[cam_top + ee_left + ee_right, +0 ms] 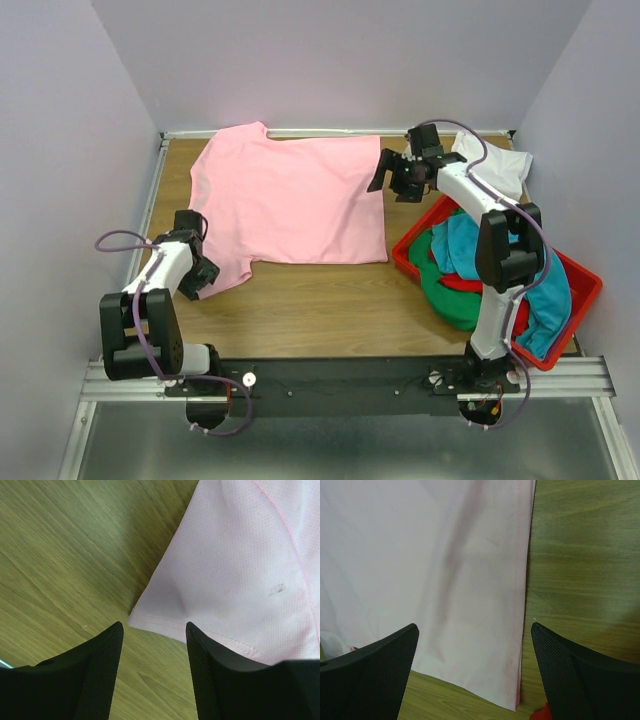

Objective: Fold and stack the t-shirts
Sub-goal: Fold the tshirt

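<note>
Wooden table (320, 310): pink t-shirt (290, 200), white t-shirt (500, 170), red bin (410, 250).

Pink t-shirt (420, 570) edge on wooden table (585, 555)

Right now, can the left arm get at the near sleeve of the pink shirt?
Probably yes: the left gripper is right at the sleeve corner, jaws apart, with nothing lying between.

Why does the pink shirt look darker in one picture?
Right wrist view: the pink shirt looks dim and greyish, likely shaded by the right gripper; left wrist view: brighter, sharp enough to show its weave; top view: even light, soft shadows.
</note>
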`<action>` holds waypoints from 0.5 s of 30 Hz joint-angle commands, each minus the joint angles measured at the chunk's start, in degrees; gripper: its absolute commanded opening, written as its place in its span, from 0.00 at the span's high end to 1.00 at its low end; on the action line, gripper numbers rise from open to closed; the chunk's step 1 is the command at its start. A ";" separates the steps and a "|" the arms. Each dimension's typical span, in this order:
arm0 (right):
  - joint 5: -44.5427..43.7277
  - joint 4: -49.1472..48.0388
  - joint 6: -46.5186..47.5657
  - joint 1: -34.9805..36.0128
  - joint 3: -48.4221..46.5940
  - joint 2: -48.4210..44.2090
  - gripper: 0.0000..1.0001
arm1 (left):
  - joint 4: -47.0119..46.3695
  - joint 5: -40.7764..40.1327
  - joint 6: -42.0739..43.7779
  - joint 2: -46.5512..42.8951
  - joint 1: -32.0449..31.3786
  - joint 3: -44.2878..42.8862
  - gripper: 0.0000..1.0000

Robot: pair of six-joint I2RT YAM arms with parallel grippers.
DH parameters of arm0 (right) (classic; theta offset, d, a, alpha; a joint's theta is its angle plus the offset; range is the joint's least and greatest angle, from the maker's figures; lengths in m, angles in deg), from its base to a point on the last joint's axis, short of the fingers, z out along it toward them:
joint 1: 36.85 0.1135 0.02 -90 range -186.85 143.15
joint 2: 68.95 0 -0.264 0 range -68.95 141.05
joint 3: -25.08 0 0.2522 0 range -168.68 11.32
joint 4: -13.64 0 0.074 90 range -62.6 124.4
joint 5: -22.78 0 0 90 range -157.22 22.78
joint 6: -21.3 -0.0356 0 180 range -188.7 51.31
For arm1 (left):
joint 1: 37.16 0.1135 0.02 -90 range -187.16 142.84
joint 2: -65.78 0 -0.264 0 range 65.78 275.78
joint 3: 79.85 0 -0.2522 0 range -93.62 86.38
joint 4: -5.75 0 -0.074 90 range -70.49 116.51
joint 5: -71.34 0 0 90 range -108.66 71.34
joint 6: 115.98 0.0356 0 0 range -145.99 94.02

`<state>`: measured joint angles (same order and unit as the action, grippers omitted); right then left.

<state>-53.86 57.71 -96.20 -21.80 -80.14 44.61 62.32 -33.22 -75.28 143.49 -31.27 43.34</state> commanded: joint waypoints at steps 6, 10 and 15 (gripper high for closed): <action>1.66 0.11 -0.18 -3.70 1.81 -4.22 0.00 | 1.75 -3.54 -3.61 4.55 0.35 -2.04 0.39; 2.10 -0.33 -0.27 -5.11 2.43 -4.75 0.00 | 1.93 -4.68 -4.14 5.87 0.35 -2.57 0.41; 2.89 -0.69 -0.62 -6.78 2.51 -5.28 0.00 | 1.58 -5.91 -4.14 6.92 0.35 -3.01 0.56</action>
<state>-52.72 57.47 -96.25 -27.39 -78.37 41.53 63.13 -35.19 -77.93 149.06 -31.27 41.28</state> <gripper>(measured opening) 0.998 0.500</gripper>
